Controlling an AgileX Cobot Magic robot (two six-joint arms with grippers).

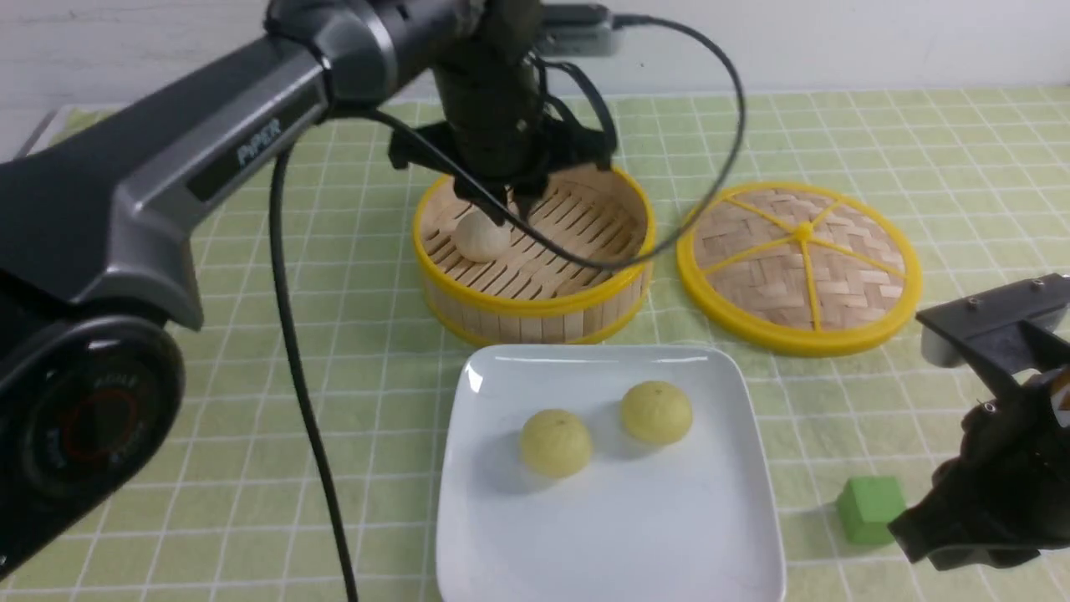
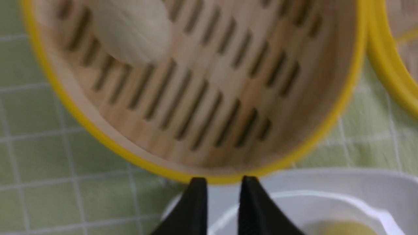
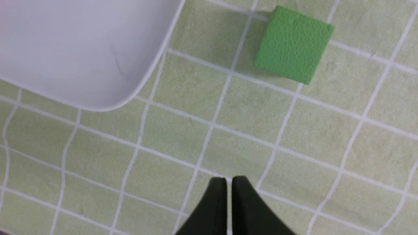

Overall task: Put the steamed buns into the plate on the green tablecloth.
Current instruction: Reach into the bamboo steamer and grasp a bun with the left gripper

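Observation:
A greyish-beige steamed bun (image 1: 481,237) lies in the round bamboo steamer (image 1: 535,305); in the left wrist view it is a blur (image 2: 130,29). Two pale yellow buns (image 1: 556,441) (image 1: 656,411) sit on the white square plate (image 1: 610,543) on the green tablecloth (image 1: 251,376). My left gripper (image 1: 506,211) hangs above the steamer, just right of the grey bun. Its jaws stand a little apart and hold nothing (image 2: 224,182). My right gripper (image 1: 909,532) is shut and empty, low over the cloth right of the plate (image 3: 229,182).
The woven steamer lid (image 1: 798,267) lies flat to the right of the steamer. A green cube (image 1: 869,508) sits on the cloth between the plate and my right gripper, and shows in the right wrist view (image 3: 294,44). The left arm's cable hangs across the steamer.

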